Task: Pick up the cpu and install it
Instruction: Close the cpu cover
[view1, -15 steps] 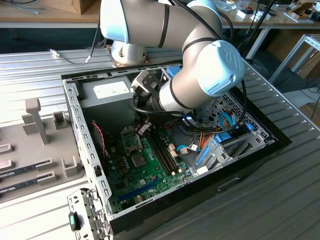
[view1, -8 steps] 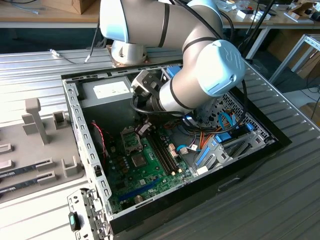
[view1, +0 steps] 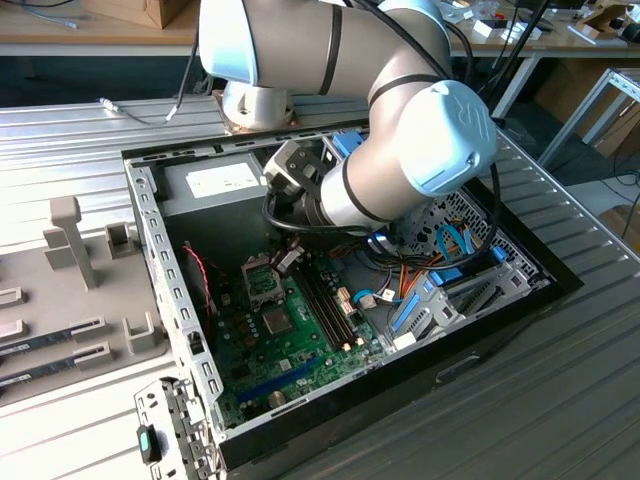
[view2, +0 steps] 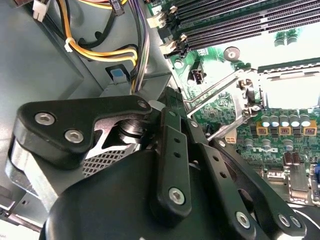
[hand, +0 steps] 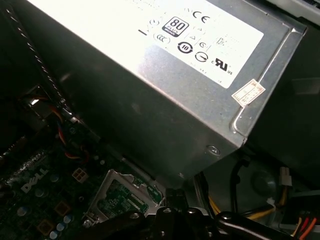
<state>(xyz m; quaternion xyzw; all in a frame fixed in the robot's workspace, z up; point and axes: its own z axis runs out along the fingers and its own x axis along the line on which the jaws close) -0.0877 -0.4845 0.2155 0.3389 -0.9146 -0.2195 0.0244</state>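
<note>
My gripper (view1: 288, 258) hangs low inside the open computer case (view1: 150, 230), just beside the motherboard's processor socket (view1: 262, 283). Its black fingertips (view2: 171, 97) look pressed together with nothing between them, and they sit next to the socket's raised metal levers (view2: 212, 95). The socket (view2: 289, 89) stands open and holds a pale flat square; I cannot tell whether that square is the cpu. In the first wrist view the gripper (hand: 172, 196) sits at the socket frame's (hand: 117, 192) edge.
The grey power-supply box (hand: 165, 75) rises close beside the gripper. Memory slots (view2: 235, 20) and yellow and orange cables (view2: 100, 50) run nearby. The square socket (view1: 277, 321) sits below its raised metal frame. Grey fixtures (view1: 70, 245) stand on the table at the exterior view's left.
</note>
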